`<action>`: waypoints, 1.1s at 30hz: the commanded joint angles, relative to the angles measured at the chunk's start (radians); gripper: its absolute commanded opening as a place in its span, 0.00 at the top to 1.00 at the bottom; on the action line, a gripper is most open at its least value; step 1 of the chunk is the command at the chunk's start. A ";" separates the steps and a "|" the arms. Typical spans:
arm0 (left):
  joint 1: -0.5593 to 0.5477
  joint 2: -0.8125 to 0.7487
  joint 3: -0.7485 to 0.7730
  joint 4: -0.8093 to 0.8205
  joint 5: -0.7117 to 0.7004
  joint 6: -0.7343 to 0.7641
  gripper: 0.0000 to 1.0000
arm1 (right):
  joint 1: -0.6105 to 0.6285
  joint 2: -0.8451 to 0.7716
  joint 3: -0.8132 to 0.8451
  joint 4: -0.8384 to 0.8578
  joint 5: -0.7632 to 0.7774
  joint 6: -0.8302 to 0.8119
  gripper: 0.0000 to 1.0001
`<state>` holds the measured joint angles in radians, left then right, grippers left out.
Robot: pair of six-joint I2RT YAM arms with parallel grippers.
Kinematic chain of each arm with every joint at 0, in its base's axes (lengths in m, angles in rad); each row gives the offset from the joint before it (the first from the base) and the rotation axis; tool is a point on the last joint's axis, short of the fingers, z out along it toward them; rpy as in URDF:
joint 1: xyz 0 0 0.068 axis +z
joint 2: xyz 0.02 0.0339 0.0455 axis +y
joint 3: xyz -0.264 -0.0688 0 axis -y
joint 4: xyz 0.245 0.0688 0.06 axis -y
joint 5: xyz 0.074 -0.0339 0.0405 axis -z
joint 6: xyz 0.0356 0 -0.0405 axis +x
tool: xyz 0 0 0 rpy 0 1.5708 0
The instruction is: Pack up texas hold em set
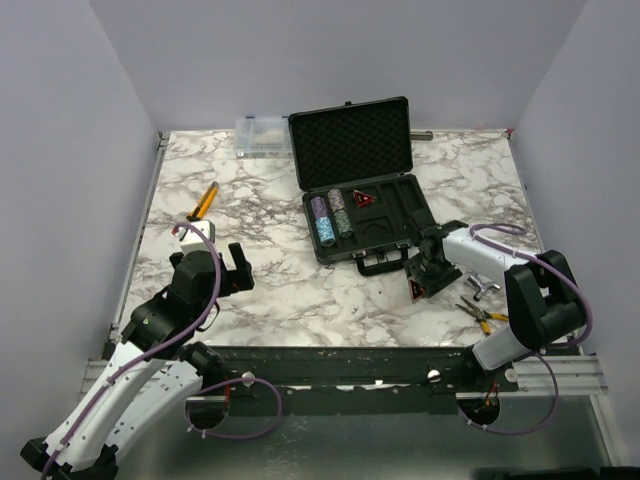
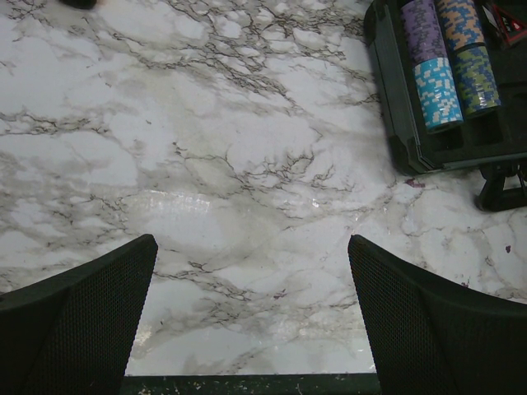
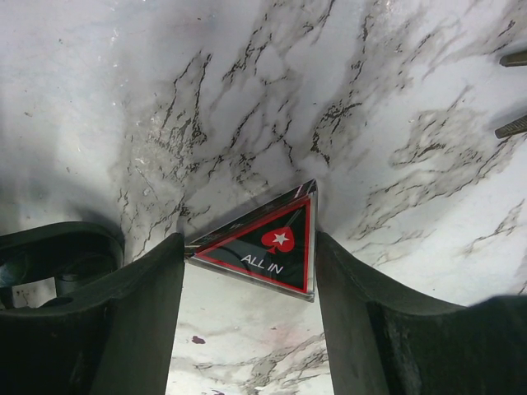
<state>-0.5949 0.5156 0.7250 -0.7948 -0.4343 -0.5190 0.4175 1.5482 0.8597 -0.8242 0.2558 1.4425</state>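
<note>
The black briefcase (image 1: 395, 215) lies open mid-table, foam lid up. Purple, blue and dark chip stacks (image 1: 331, 217) sit in its left slots, and one red-black triangle (image 1: 363, 199) lies in the tray. The chip stacks (image 2: 449, 62) and the case corner (image 2: 395, 123) show at the top right of the left wrist view. My right gripper (image 1: 418, 287) is shut on the second red-black triangle (image 3: 268, 247), marked ALL IN, in front of the case just above the marble. My left gripper (image 1: 212, 260) is open and empty over bare marble at the left.
A clear plastic organiser box (image 1: 262, 135) stands at the back, left of the case lid. An orange-handled tool (image 1: 205, 201) lies at the left. Pliers (image 1: 484, 315) and a metal piece (image 1: 485, 290) lie by the right arm. White walls ring the table.
</note>
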 commanded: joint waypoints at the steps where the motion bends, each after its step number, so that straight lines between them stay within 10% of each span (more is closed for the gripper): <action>1: 0.004 -0.013 -0.003 0.006 -0.020 -0.001 0.02 | -0.001 -0.005 -0.013 -0.015 0.052 -0.040 0.53; 13: 0.004 -0.009 -0.001 0.006 -0.023 -0.003 0.02 | -0.001 -0.122 0.024 -0.090 0.090 -0.079 0.55; 33: 0.004 -0.020 -0.006 0.006 -0.020 -0.003 0.02 | -0.001 -0.225 0.175 -0.194 0.224 -0.161 0.99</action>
<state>-0.5949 0.5102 0.7250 -0.7948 -0.4351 -0.5194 0.4175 1.3350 0.9668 -0.9707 0.3870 1.3102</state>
